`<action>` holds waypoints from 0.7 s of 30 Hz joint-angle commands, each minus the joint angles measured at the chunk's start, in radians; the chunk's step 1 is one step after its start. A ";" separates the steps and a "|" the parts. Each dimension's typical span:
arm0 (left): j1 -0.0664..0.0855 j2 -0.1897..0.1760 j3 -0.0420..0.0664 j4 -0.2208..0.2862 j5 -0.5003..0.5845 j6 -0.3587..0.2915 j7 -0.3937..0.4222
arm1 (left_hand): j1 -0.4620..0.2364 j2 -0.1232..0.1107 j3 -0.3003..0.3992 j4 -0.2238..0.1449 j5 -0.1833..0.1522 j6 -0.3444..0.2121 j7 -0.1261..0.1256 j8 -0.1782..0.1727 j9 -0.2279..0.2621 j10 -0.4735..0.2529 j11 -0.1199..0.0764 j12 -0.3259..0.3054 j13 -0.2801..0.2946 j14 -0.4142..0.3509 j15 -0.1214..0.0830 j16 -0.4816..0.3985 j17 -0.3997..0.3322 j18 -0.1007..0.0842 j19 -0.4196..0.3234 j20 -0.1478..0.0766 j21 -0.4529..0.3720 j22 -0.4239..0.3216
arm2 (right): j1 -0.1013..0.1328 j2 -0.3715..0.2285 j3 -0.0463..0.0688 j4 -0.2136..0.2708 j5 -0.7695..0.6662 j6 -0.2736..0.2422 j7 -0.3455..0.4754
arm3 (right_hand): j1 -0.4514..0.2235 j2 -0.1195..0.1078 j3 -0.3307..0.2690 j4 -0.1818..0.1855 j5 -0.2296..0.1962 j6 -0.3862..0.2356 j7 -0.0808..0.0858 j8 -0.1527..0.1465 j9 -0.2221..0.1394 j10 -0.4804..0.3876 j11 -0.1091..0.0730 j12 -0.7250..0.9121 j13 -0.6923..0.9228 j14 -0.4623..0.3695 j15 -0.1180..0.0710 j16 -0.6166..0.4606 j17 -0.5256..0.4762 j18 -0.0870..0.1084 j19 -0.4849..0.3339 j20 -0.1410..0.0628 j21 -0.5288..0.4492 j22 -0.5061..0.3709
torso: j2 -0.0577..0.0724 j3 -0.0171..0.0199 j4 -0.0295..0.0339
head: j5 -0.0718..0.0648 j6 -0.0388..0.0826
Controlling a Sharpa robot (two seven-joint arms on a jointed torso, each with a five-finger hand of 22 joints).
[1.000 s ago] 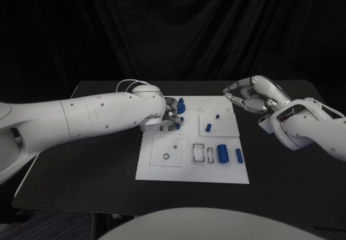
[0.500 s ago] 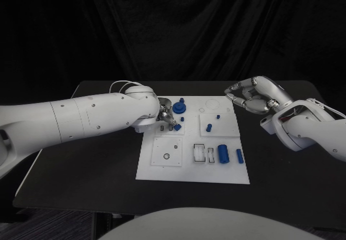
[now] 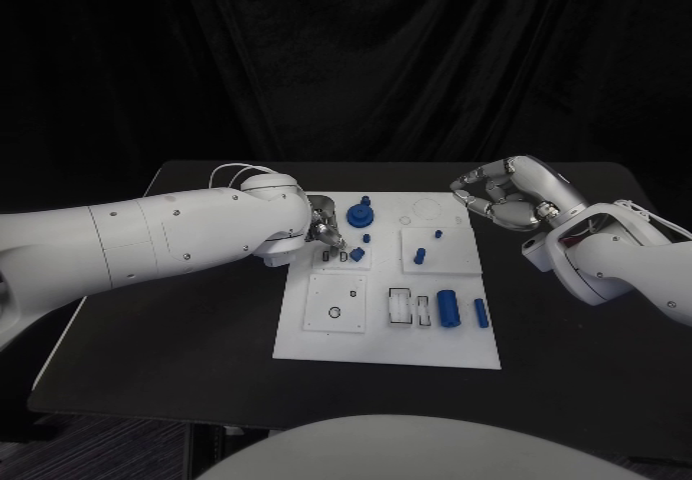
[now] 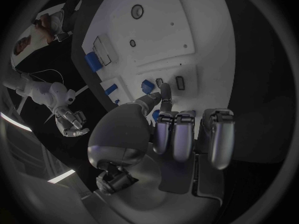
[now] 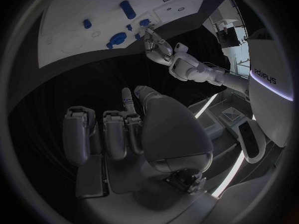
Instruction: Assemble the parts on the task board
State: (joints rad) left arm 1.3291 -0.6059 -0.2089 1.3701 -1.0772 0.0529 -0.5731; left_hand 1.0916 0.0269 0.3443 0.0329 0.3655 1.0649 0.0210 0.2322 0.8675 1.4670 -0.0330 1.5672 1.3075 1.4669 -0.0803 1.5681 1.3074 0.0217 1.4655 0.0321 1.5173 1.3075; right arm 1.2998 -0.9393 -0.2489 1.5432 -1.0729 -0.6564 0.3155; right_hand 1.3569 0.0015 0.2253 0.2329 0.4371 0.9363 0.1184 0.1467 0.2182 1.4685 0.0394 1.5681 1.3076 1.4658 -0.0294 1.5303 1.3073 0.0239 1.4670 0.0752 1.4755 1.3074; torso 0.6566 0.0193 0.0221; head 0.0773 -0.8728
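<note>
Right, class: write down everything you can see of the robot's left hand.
The silver many-fingered left hand reaches over the far-left part of the white task board, metallic-looking, on a white arm. In the left wrist view most fingers curl in, while one fingertip stretches down beside a small blue part near two small dark slots. Whether it grips or only touches that part I cannot tell.

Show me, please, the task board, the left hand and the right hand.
task board [image 3: 387, 345], head view, bare near edge.
left hand [image 3: 326, 226], head view, middle of the hand.
right hand [image 3: 505, 192], head view, middle of the hand.
</note>
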 commanded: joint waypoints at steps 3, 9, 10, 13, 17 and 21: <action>-0.001 -0.005 0.000 0.010 0.005 -0.078 0.065 | -0.026 -0.006 0.017 0.002 -0.010 0.006 0.008 -0.006 0.006 0.104 -0.006 0.004 0.263 0.104 -0.007 0.003 0.263 0.008 0.031 -0.007 -0.004 0.152 | -0.003 -0.004 0.001 0.002 -0.018 0.015 -0.031 | 0.008 0.000 0.007 -0.002 0.004 0.002 0.001 -0.005 -0.002 0.102 -0.002 0.003 0.263 0.088 -0.004 0.001 0.187 0.007 0.050 -0.001 0.001 0.204 | 0.002 -0.0006 -0.0008 | 0.003 0.000; -0.001 -0.025 0.000 0.038 0.005 -0.146 0.119 | -0.080 -0.009 0.009 0.035 -0.100 0.011 0.011 -0.017 0.013 0.104 -0.003 0.004 0.263 0.104 -0.005 0.003 0.263 0.007 0.032 -0.004 -0.005 0.153 | -0.004 -0.003 0.001 0.004 -0.061 0.034 -0.060 | 0.030 -0.020 0.014 -0.037 -0.043 0.015 -0.001 -0.002 0.000 0.102 -0.003 0.003 0.263 0.088 -0.005 0.001 0.186 0.006 0.050 -0.001 0.002 0.205 | 0.002 -0.0008 -0.0024 | 0.005 0.000; -0.001 -0.033 0.000 0.047 0.005 -0.163 0.133 | -0.085 -0.009 0.005 0.040 -0.109 0.012 0.012 -0.018 0.013 0.104 -0.003 0.004 0.263 0.104 -0.005 0.003 0.263 0.007 0.032 -0.004 -0.005 0.154 | -0.004 -0.003 0.001 0.005 -0.076 0.043 -0.072 | 0.034 -0.022 0.016 -0.043 -0.047 0.015 -0.002 -0.003 0.000 0.102 -0.003 0.003 0.263 0.088 -0.005 0.001 0.187 0.006 0.050 -0.001 0.002 0.206 | 0.002 -0.0005 -0.0029 | 0.005 0.000; -0.001 -0.054 -0.001 0.069 0.013 -0.207 0.175 | -0.119 -0.013 -0.019 0.071 -0.150 0.001 0.019 -0.033 0.009 0.104 0.002 0.004 0.263 0.104 -0.002 0.003 0.263 0.007 0.034 -0.002 -0.004 0.156 | -0.004 -0.001 0.001 0.008 -0.123 0.070 -0.106 | 0.050 -0.031 0.020 -0.066 -0.057 0.016 0.000 -0.004 0.000 0.102 -0.003 0.003 0.263 0.088 -0.005 0.002 0.187 0.006 0.051 -0.002 0.002 0.206 | 0.002 0.0001 -0.0039 | 0.008 0.000; -0.002 -0.091 -0.002 0.100 0.118 -0.267 0.254 | -0.095 -0.017 -0.039 0.070 -0.125 -0.126 0.058 -0.110 -0.013 0.104 0.034 0.004 0.263 0.104 0.021 0.003 0.263 0.006 0.035 0.013 -0.004 0.159 | -0.004 0.003 0.001 0.011 -0.178 0.109 -0.152 | 0.059 -0.045 0.017 -0.087 -0.096 0.017 0.001 -0.007 -0.001 0.102 -0.002 0.003 0.263 0.089 -0.004 0.003 0.190 0.006 0.052 -0.001 0.003 0.208 | 0.002 0.0011 -0.0052 | 0.020 0.000; -0.002 -0.131 -0.003 0.130 0.200 -0.314 0.327 | -0.009 0.002 -0.026 0.001 -0.023 -0.214 0.083 -0.100 0.036 0.104 0.059 0.004 0.263 0.104 0.047 0.003 0.263 0.007 0.033 0.041 -0.005 0.159 | -0.003 0.010 0.001 0.015 -0.204 0.135 -0.178 | 0.068 -0.052 0.019 -0.101 -0.105 0.008 0.004 -0.015 -0.004 0.102 0.001 0.003 0.263 0.089 -0.002 0.003 0.190 0.006 0.051 0.000 0.002 0.208 | 0.002 0.0012 -0.0056 | 0.029 0.000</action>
State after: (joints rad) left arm 1.3287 -0.7337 -0.2117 1.4916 -0.9819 -0.1756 -0.3635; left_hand 1.0693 0.0250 0.3164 0.0462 0.3285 0.8664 0.1004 0.1254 0.8909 1.4663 0.0206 1.5672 1.3074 1.4643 -0.0416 1.5681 1.3074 0.0218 1.4670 0.0667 1.5173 1.3074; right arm 1.2984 -0.9302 -0.2486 1.5543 -1.2102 -0.5736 0.2075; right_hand 1.4185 -0.0496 0.2446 0.1362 0.3362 0.9490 0.1201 0.1360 0.2147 1.4685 0.0395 1.5681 1.3075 1.4659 -0.0294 1.5303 1.3073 0.0239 1.4670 0.0752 1.4755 1.3073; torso 0.6587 0.0198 0.0171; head 0.1035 -0.8728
